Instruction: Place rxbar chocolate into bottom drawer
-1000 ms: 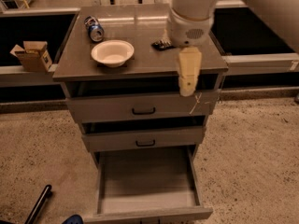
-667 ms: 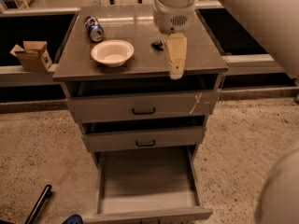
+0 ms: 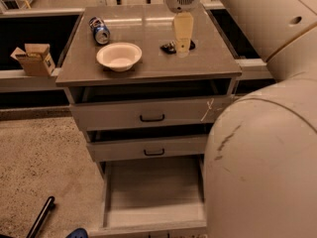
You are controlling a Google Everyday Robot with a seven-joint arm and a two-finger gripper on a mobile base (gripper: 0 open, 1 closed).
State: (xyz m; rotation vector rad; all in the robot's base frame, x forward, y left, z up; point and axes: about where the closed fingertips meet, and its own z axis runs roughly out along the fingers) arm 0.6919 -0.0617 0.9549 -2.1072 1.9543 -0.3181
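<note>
The rxbar chocolate [image 3: 170, 47] is a small dark bar lying on the grey cabinet top [image 3: 148, 66], right of the white bowl [image 3: 119, 56]. My gripper [image 3: 183, 46] hangs from the arm at the top of the view, its pale fingers pointing down right over the bar and covering its middle. The bottom drawer [image 3: 154, 195] is pulled out, a shallow grey tray with a bare floor. The two upper drawers with black handles stand slightly open.
A blue soda can [image 3: 100, 30] lies on the cabinet top behind the bowl. A cardboard box [image 3: 34, 59] sits on a ledge at the left. My arm's large pale body [image 3: 262, 148] fills the right side of the view. A dark bar lies on the floor at lower left.
My gripper has moved left and back across the cabinet top, from the front right edge to over the bar. The camera view has not shifted.
</note>
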